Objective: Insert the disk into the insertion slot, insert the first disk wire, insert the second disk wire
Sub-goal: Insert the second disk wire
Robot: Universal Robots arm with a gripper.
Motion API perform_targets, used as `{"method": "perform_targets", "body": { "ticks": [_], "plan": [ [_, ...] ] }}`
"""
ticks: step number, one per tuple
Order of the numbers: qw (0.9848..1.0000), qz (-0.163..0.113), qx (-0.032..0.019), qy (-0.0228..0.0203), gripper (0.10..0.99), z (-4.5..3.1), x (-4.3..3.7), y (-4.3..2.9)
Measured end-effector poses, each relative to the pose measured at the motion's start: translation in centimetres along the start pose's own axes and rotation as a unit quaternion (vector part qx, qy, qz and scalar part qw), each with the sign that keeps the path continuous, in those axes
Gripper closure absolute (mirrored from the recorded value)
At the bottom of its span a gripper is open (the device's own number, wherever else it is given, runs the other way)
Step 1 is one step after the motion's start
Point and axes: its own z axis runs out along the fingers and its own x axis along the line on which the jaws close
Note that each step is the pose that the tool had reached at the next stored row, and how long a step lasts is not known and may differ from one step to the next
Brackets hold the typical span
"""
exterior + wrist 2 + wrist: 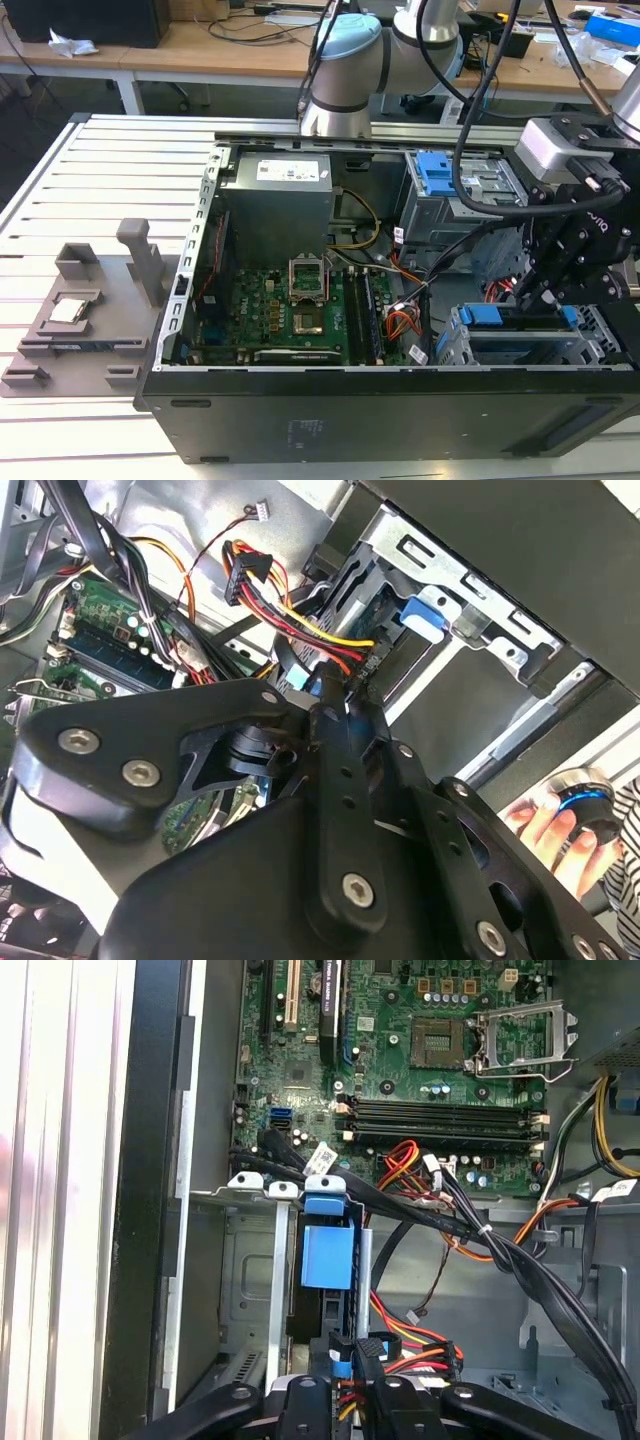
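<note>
The gripper [352,1385] is seen low at the disk [327,1256], seated in the insertion slot [262,1290]; the jaws are part open around a wire plug [371,1350]. Squareness with the disk's socket should be kept, the cable bundle [430,1215] beyond avoided.

Nothing readable with certainty. Upper middle of the exterior view: white sticker [292,170] on the grey power supply [275,215], print too small to make out. Far right of that view: pale lettering [598,226] on the black wrist housing [585,250], cut off partway. In the first wrist view: tiny white markings across the green motherboard [400,1020] and white tags [322,1153] on the cables, all illegible.
</note>
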Motion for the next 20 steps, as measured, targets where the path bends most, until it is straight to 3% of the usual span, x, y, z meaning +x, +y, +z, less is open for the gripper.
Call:
{"method": "perform_targets", "body": {
  "ticks": [8, 9, 10, 20],
  "plan": [
    [1.0000, 0.000, 0.0000, -0.0001, 0.843, 0.05, 0.01, 0.08],
    [1.0000, 0.000, 0.0000, -0.0001, 0.925, 0.05, 0.01, 0.08],
    [1.0000, 0.000, 0.0000, -0.0001, 0.937, 0.05, 0.01, 0.08],
    [1.0000, 0.000, -0.0008, 0.0000, 0.937, 0.01, 0.04, -0.27]
  ]
}}
